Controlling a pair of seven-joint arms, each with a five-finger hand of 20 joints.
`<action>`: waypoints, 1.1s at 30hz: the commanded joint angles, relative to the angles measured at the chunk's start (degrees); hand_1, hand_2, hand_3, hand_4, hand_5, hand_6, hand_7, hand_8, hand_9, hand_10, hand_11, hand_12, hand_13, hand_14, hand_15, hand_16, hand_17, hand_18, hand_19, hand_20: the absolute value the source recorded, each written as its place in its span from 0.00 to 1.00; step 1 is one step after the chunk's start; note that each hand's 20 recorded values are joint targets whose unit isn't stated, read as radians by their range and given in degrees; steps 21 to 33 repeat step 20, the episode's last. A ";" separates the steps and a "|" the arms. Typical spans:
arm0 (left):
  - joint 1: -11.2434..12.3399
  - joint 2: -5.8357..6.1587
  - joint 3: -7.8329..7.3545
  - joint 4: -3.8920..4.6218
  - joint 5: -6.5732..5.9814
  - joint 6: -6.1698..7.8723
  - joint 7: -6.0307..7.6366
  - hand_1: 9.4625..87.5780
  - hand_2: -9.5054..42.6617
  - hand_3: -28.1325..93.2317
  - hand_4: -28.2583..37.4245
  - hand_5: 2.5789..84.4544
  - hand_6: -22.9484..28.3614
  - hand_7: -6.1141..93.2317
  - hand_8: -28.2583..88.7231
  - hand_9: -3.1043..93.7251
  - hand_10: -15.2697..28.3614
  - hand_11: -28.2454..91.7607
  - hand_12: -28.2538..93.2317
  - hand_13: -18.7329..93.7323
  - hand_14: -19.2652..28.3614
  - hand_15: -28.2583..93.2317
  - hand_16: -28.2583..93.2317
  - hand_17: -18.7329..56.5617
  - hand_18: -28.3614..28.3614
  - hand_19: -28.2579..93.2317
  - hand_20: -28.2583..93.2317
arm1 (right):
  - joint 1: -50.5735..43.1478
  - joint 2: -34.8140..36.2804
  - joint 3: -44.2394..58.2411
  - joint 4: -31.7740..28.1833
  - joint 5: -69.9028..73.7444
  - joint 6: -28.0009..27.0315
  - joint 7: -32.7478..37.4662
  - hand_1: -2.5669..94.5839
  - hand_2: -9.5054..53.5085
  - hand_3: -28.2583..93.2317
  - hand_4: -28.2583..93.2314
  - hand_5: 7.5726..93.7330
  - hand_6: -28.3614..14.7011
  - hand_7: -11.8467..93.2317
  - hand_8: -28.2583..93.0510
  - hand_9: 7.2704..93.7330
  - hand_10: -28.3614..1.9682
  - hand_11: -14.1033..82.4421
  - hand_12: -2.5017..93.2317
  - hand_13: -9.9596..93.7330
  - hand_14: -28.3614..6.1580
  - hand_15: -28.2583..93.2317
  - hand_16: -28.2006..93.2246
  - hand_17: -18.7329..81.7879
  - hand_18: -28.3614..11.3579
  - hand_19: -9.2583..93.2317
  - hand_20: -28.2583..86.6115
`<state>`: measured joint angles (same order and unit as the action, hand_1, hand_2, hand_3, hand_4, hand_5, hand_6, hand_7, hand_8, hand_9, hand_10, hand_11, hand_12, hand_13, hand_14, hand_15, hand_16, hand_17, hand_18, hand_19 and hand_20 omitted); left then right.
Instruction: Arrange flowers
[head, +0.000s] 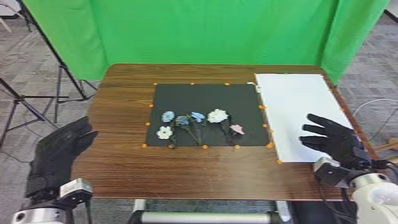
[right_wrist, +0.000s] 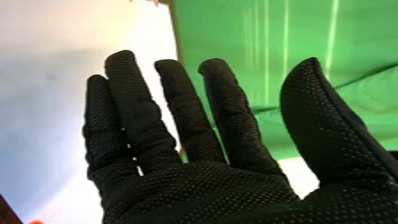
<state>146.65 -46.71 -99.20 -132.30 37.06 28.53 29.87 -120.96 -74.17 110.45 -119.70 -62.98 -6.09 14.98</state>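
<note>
- Left hand (head: 55, 157): released, fingers extended, beside the table (head: 120, 172).
- Pale blue flower (head: 168, 116): round bloom, on the black mat (head: 209, 94).
- White flower (head: 164, 133): small, open petals, nearer the robot.
- Dark blue flower (head: 182, 120): compact bloom, dark stem.
- Light blue flower (head: 197, 116): small bloom, slender stem.
- Large white flower (head: 218, 116): full, ruffled, widest bloom.
- Pink flower (head: 236, 129): small, pale bloom.
- Right hand (head: 334, 139): released, fingers straight, thumb apart, at the white sheet (head: 289, 102).

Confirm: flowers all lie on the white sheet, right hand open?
Wrong surface: in the head view, the flowers all lie on the black mat. The right hand is open, as you say.
</note>
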 joint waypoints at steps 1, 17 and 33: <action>-0.98 -2.05 -1.48 0.78 2.87 -2.56 -3.60 0.24 0.26 0.90 0.23 0.52 0.68 0.19 0.17 0.40 0.82 0.50 0.31 0.39 0.96 0.68 0.15 0.12 0.88 0.69 0.35 | 1.50 -0.87 0.56 1.22 -0.20 -2.85 0.65 0.19 0.37 0.95 0.01 0.45 0.58 0.25 0.14 0.47 0.38 0.28 0.18 0.46 0.22 0.58 0.34 0.29 0.17 0.68 0.38; -1.13 -8.15 -6.92 0.19 6.17 -9.16 -11.93 0.23 0.26 0.90 0.22 0.52 0.69 0.18 0.17 0.41 0.83 0.49 0.31 0.39 0.97 0.68 0.15 0.11 0.88 0.68 0.35 | 0.62 -1.22 0.33 0.38 -1.16 -5.58 2.39 0.20 0.37 0.95 0.01 0.45 0.58 0.25 0.14 0.48 0.38 0.28 0.18 0.47 0.23 0.59 0.33 0.29 0.17 0.68 0.40; -1.75 -10.58 -8.71 0.09 7.95 -12.62 -15.34 0.23 0.26 0.90 0.23 0.52 0.69 0.18 0.17 0.41 0.83 0.49 0.31 0.39 0.97 0.68 0.15 0.11 0.88 0.69 0.35 | 0.28 -1.46 0.49 0.08 -0.82 -5.30 2.48 0.20 0.37 0.95 0.01 0.45 0.58 0.25 0.14 0.48 0.38 0.28 0.18 0.47 0.23 0.59 0.33 0.29 0.17 0.68 0.40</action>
